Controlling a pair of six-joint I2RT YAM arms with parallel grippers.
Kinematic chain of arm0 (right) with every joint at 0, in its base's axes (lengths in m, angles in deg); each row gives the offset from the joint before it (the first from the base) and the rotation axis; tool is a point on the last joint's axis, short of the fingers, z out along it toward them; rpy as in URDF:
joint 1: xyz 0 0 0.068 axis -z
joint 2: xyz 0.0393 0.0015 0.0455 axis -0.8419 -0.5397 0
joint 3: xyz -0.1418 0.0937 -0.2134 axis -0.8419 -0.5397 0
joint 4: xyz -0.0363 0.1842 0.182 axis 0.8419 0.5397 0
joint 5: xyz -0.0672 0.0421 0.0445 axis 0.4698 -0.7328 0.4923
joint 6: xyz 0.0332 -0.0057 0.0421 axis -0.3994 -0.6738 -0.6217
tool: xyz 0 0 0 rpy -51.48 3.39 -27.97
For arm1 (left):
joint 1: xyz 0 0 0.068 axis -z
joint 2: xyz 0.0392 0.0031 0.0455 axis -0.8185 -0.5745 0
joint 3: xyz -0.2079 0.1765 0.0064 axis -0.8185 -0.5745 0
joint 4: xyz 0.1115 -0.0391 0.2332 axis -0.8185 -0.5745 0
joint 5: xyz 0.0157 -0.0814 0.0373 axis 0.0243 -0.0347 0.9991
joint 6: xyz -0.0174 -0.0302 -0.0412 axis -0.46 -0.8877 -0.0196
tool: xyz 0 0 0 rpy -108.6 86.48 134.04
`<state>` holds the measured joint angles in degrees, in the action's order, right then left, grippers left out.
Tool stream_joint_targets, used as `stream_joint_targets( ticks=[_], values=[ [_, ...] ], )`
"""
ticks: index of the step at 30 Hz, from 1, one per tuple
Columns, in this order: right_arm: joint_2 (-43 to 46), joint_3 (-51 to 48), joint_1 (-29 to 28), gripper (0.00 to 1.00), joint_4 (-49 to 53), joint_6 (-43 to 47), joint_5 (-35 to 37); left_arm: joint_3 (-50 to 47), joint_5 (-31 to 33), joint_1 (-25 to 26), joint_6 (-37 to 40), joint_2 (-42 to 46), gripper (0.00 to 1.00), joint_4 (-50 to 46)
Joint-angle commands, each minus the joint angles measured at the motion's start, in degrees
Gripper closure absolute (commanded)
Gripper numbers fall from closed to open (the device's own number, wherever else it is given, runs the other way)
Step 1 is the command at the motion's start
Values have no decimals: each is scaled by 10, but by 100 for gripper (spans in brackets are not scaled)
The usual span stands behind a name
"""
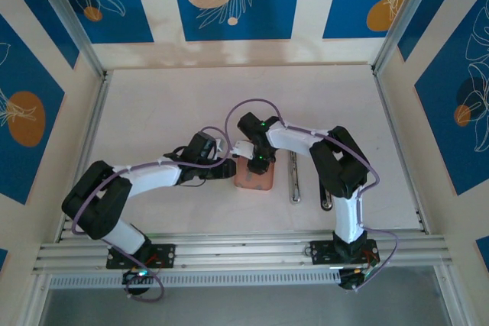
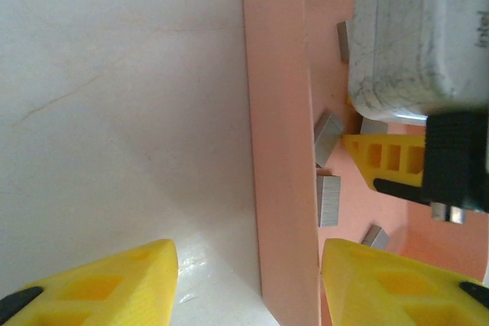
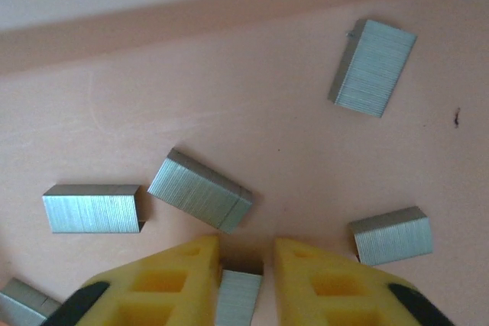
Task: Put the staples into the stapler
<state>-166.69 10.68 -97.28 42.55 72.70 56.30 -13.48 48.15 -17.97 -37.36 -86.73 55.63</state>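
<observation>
Several grey staples strips [image 3: 200, 190] lie loose on the floor of the pink tray [image 3: 252, 104]. My right gripper [image 3: 246, 246] reaches down into the tray, its yellow fingers [image 3: 164, 280] closed in on either side of one short strip [image 3: 238, 295]. From above, that gripper [image 1: 257, 164] sits over the tray [image 1: 256, 182]. The stapler [image 1: 294, 177] lies opened out as a long grey bar just right of the tray. My left gripper [image 2: 248, 280] is open and straddles the tray's left wall [image 2: 283, 188], one finger on the table, the other inside; from above it [image 1: 228, 169] sits at the tray's left edge.
A dark bar [image 1: 327, 202] lies right of the stapler, beside the right arm. In the left wrist view the right wrist's white housing [image 2: 412, 36] and one yellow finger [image 2: 382, 158] crowd the tray. Blue patterned walls enclose the pale table [image 1: 168, 112].
</observation>
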Motion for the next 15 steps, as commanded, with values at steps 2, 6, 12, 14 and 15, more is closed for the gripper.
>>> stream_joint_targets(
  ticks=[2,6,12,14,15],
  values=[
    [-6,1,-3,82,6,-24,9,11,19,-4,18,26,48,-18],
    [29,7,-3,88,3,-64,-16,14,25,-4,38,43,48,-23],
    [107,-26,4,89,-37,-155,-52,20,38,-4,78,72,47,-31],
    [130,-36,11,89,-46,-182,-59,24,40,-4,86,77,48,-32],
    [139,-42,15,90,-51,-192,-61,26,40,-4,87,77,47,-32]
  ],
)
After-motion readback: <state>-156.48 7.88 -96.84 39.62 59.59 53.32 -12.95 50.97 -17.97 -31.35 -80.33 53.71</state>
